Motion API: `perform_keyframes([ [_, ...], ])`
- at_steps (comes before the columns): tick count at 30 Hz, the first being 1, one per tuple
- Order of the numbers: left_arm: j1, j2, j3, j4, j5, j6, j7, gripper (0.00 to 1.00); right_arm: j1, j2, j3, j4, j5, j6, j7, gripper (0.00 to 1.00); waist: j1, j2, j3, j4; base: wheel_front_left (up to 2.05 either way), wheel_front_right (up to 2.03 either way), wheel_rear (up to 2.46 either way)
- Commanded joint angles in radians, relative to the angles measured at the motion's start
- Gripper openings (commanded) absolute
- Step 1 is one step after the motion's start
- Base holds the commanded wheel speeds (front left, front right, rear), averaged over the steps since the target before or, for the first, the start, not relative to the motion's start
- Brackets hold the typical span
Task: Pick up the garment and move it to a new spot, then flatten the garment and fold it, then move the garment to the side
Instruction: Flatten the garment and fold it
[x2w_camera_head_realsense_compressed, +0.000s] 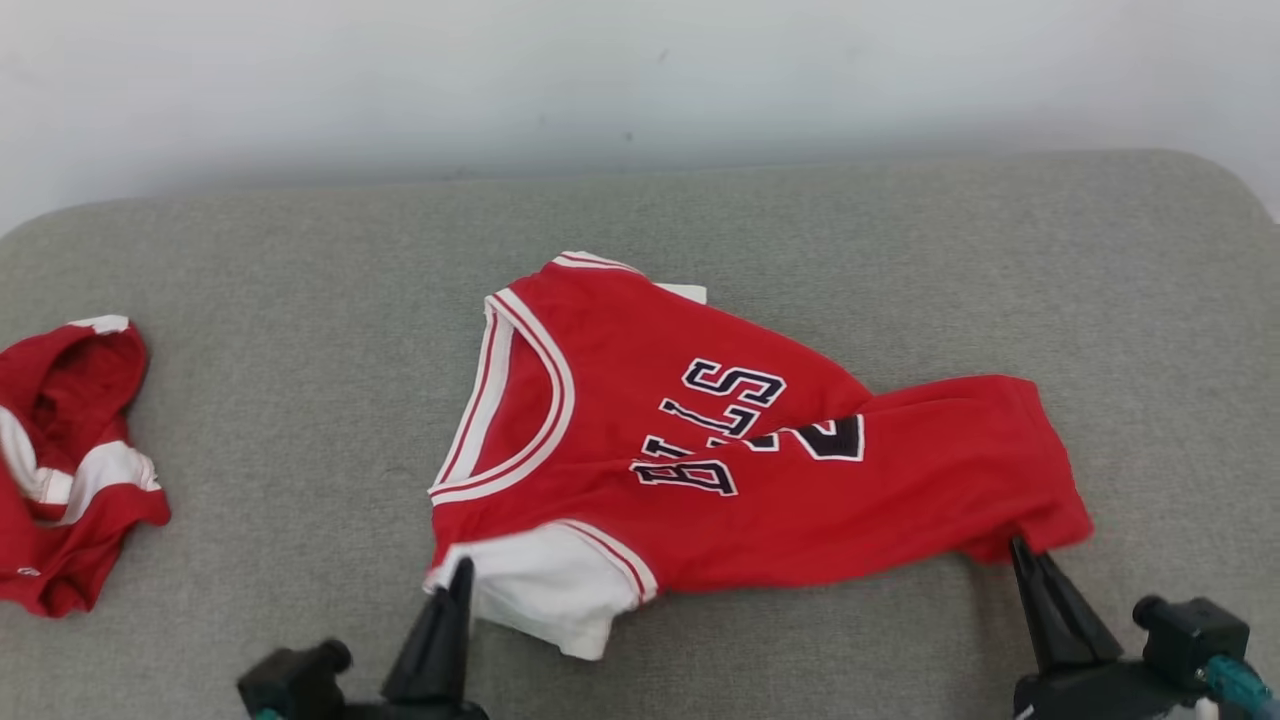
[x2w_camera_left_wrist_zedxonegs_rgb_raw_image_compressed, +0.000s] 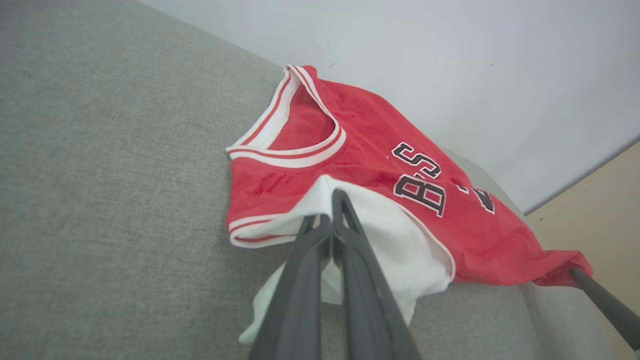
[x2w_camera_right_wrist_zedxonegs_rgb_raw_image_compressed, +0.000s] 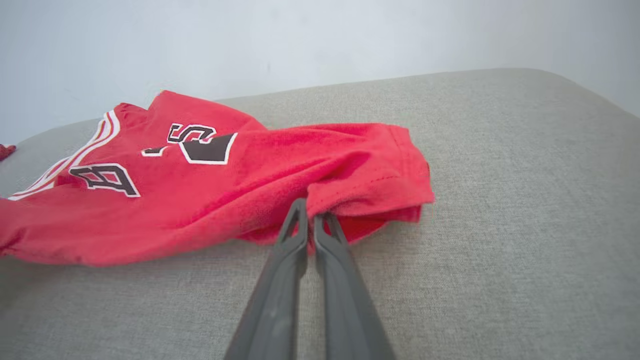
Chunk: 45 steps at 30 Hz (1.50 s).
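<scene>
Pinching white sleeve of crumpled red fabric jersey (x2w_camera_head_realsense_compressed: 780, 500) with left pincer (x2w_camera_head_realsense_compressed: 462, 570), closed tight. Gripping its hem corner with right pincer (x2w_camera_head_realsense_compressed: 1018, 548), atop grey upholstered cushion (x2w_camera_head_realsense_compressed: 300, 260).

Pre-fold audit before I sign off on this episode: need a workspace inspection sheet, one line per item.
Surface: grey upholstered cushion, no stains seen.
Job's things: red jersey lies lettering up, rumpled, not yet flat; its white sleeve is bunched at the near edge.
Clutter: second red-and-white garment crumpled at the cushion's left end, apart from the jersey.
Grippers: left gripper shut on the white sleeve; right gripper shut on the jersey's hem corner.
Cables: teal fitting by the right gripper's base, possibly a cable end; no loose cable seen.
Surroundings: pale wall behind; beige floor past the cushion's edge.
</scene>
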Motion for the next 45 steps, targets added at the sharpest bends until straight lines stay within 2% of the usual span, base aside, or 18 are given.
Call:
perform_keyframes([
  [1,-0.02,0.012,0.009,-0.013,0.009,0.002,0.0,0.0,-0.004,-0.006,0.003,-0.016,0.009,-0.003,0.0,0.0,0.0,-0.0002,-0.008,-0.015,0.0,0.0,0.0],
  [6,-0.175,0.09,0.012,-0.057,0.031,0.002,0.006,0.0,-0.114,-0.027,0.029,-0.09,0.043,-0.003,0.0,0.0,0.0,-0.0002,0.009,-0.041,0.0,0.0,0.0],
  [10,-0.405,0.16,0.02,-0.061,0.017,0.002,0.06,0.0,-0.288,-0.046,0.055,-0.068,0.086,-0.003,0.0,0.0,0.0,-0.0002,0.08,-0.055,0.0,0.0,0.0],
  [14,-0.693,0.21,0.051,-0.002,0.004,0.008,0.143,0.0,-0.529,-0.068,0.074,-0.023,0.135,-0.003,0.014,0.0,0.0,-0.0002,0.199,-0.055,0.0,0.0,0.0],
  [17,-0.929,0.211,0.07,0.071,-0.011,0.016,0.199,0.0,-0.725,-0.084,0.087,0.013,0.167,-0.003,0.058,0.0,0.0,-0.0002,0.293,-0.05,0.0,0.0,0.0],
  [23,-1.401,0.232,0.058,0.242,0.034,0.019,0.261,0.0,-1.15,-0.107,0.063,0.091,0.214,-0.003,0.17,0.0,0.0,-0.0002,0.453,-0.04,0.0,0.0,0.0],
  [30,-1.842,0.242,-0.004,0.441,0.104,0.013,0.259,0.0,-1.564,-0.115,0.035,0.278,0.165,-0.003,0.245,0.0,0.0,-0.0002,0.543,-0.063,0.0,0.0,0.0],
  [37,-2.1,0.242,-0.036,0.63,0.147,0.013,0.223,0.0,-1.799,-0.142,0.042,0.477,0.101,-0.003,0.233,0.0,0.0,-0.0002,0.583,-0.075,0.0,0.0,0.0],
  [45,-2.183,0.236,-0.057,0.77,0.145,0.007,0.172,0.0,-1.883,-0.122,0.074,0.601,0.085,-0.003,0.2,0.0,0.0,-0.0002,0.606,-0.089,0.0,0.0,0.0],
])
